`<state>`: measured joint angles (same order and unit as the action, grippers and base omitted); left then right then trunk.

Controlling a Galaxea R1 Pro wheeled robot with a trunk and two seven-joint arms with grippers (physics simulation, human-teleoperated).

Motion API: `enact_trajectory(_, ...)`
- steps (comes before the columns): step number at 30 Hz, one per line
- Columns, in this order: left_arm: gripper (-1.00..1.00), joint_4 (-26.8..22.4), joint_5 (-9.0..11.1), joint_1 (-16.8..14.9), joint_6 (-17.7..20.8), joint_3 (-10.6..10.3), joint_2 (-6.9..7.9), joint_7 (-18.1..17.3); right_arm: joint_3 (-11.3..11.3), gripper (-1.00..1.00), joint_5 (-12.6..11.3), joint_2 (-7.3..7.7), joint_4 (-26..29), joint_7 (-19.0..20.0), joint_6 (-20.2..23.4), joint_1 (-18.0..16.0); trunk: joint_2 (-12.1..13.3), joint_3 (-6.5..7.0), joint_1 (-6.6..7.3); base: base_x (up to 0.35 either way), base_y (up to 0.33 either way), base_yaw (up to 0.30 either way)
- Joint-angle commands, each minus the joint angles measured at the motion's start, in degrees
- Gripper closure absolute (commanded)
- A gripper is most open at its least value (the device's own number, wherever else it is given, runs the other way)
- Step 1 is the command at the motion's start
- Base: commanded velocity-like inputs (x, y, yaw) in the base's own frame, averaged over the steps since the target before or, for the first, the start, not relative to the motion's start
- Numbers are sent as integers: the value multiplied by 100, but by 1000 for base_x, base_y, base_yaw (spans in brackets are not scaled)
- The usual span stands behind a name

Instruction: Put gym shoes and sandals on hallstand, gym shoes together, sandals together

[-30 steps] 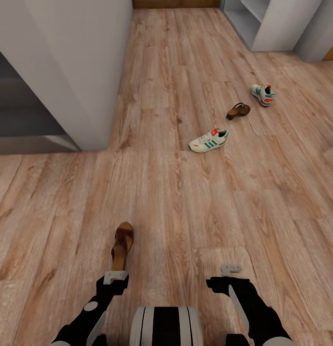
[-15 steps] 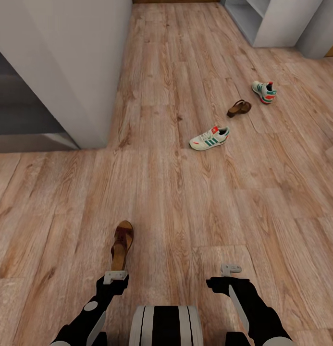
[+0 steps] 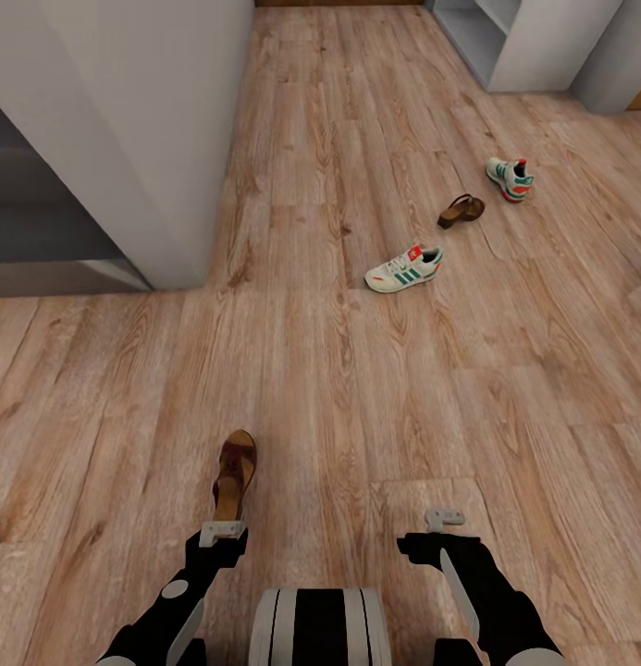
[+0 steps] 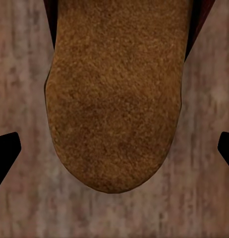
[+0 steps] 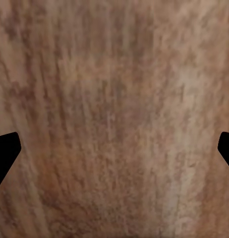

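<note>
Sandal number one lies on the corridor floor straight ahead of the left claw, with its heel end almost under the claw and its toe end pointing away from the robot, so the long axis runs nearly in line with the left arm. In the left wrist view the tan footbed of this sandal sits between the two dark fingertips, which stand far apart at the picture edges and touch nothing; this claw is wide open and empty. The right claw hangs over bare planks, well apart from the sandal, and its wrist view shows wood grain between fingertips spread just as wide, so it also holds nothing. The left arm is clearly the nearer one, and I judge that the next move only needs a short descent onto the heel part. Nothing stands between claw and sandal. Farther ahead and to the right lie the other things: one gym shoe, behind it the second sandal, and then the second gym shoe, all on the floor and apart from each other. A white shelf unit stands at the far right corner, and a grey wall rises at the left.
</note>
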<state>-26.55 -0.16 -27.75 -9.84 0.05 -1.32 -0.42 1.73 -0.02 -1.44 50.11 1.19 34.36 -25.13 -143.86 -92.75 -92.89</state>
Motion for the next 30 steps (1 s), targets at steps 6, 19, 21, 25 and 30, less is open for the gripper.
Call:
enact_trajectory(6,-100,2,-2,-2,-18,2,0,-5,19,-100,-1,-5,8,12,27,-1,-2,-50,-2,0,0,0)
enact_trajectory(19,-100,1,-2,-2,-19,4,0,5,21,-100,0,-5,8,12,27,-1,-2,-56,-2,62,0,0)
enact_trajectory(21,-100,1,-2,-2,-21,4,0,6,21,-100,1,-5,8,12,27,-1,-2,-56,-2,85,0,0)
enact_trajectory(25,-100,1,-2,-2,-20,3,0,4,21,-100,0,-5,8,12,27,-1,-2,-56,-2,36,0,0)
enact_trajectory(30,-100,1,-2,-2,-18,3,0,7,21,-100,2,-5,8,12,27,-1,-2,-56,-2,9,0,0)
